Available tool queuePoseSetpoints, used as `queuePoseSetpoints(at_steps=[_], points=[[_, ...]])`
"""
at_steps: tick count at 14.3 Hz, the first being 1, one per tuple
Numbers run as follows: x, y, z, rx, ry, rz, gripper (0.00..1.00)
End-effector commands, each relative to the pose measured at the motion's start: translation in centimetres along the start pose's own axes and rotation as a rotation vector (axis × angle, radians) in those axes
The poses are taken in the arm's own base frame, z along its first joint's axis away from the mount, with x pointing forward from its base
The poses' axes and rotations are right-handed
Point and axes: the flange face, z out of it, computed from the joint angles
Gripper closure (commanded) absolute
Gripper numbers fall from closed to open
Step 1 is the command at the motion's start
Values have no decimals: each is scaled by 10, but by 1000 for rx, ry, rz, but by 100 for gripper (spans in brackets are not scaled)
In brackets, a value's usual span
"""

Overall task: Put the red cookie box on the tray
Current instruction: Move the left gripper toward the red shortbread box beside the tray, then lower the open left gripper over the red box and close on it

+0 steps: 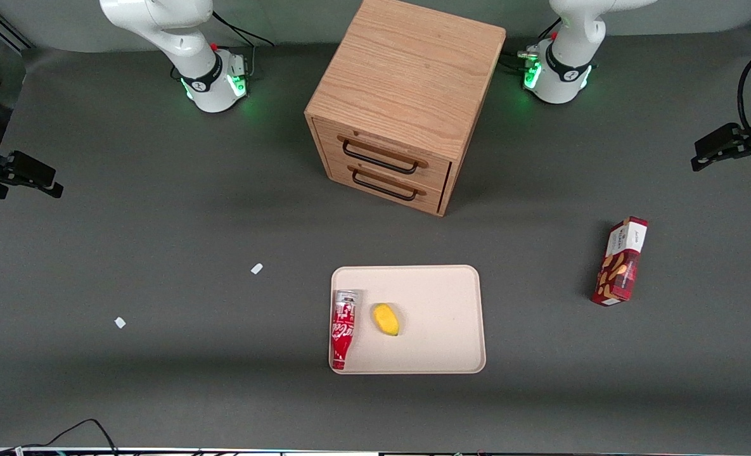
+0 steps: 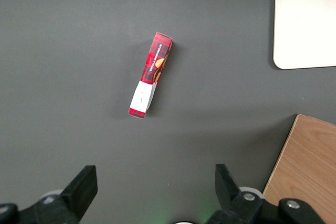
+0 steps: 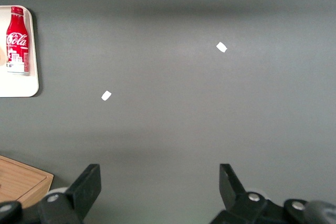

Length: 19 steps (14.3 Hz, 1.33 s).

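Observation:
The red cookie box point(image 1: 620, 261) lies flat on the grey table toward the working arm's end, well apart from the tray point(image 1: 438, 304). In the left wrist view the red cookie box point(image 2: 151, 74) is dark red with a white end, and a corner of the tray point(image 2: 307, 19) shows too. My gripper point(image 2: 155, 183) hangs high above the table, short of the box, open with nothing between its fingers. It is at the right edge of the front view.
A Coca-Cola bottle point(image 1: 343, 328) and a yellow fruit point(image 1: 386, 318) lie on the tray. A wooden two-drawer cabinet point(image 1: 407, 95) stands farther from the front camera than the tray. Two white scraps point(image 1: 256, 268) lie toward the parked arm's end.

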Motion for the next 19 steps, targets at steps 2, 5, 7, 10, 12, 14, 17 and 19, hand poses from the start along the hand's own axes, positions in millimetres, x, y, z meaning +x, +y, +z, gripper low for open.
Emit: queuePoseSetpoints(at_steps=[2, 5, 7, 10, 12, 14, 17, 19], points=[[39, -18, 59, 0, -31, 183, 0], [71, -46, 111, 2, -17, 270, 0], [84, -49, 146, 8, -14, 303, 0], [82, -49, 209, 17, 4, 337, 0], [75, -47, 245, 35, 27, 353, 0], [66, -45, 284, 33, 30, 360, 0], [56, -41, 331, 39, 46, 379, 0], [56, -38, 352, 34, 31, 386, 0]])
